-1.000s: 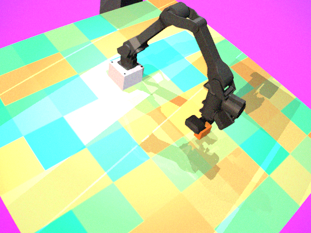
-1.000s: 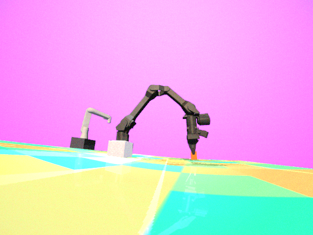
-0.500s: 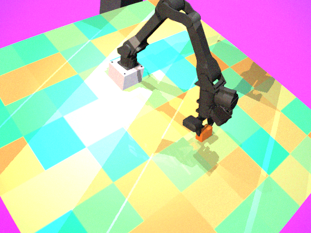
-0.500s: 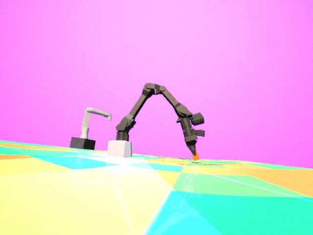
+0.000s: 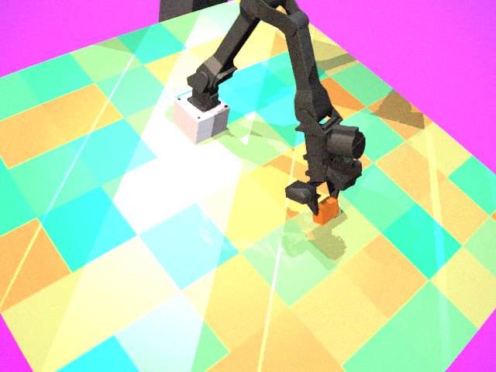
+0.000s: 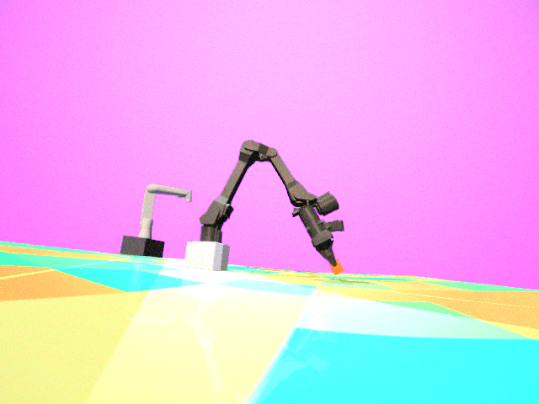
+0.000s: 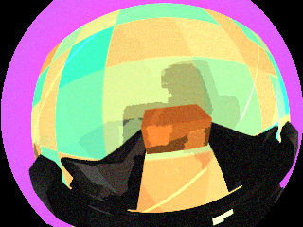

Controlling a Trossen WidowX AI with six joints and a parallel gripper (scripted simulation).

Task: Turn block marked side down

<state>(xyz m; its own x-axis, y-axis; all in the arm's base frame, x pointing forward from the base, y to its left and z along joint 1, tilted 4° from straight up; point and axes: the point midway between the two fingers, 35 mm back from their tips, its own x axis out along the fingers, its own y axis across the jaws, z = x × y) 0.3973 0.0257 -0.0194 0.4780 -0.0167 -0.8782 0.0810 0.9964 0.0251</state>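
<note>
An orange block [image 5: 325,211] [image 6: 336,267] [image 7: 176,128] sits between the fingers of my gripper [image 5: 323,203] [image 6: 333,263] [image 7: 173,146], which is shut on it. The block is tilted and hangs just above the checkered table [image 5: 168,240] [image 6: 130,339], its lower corner close to the surface. In the wrist view the block fills the gap between the dark fingers, with its shadow on the table behind it. I cannot see a mark on any of its visible faces. The arm leans down and to the right from its white base [image 5: 200,118] [image 6: 206,255].
A second, light grey arm on a dark base [image 6: 142,245] stands behind the white base in the exterior view. The table's edges meet the magenta surround at the top, left and right in the top view.
</note>
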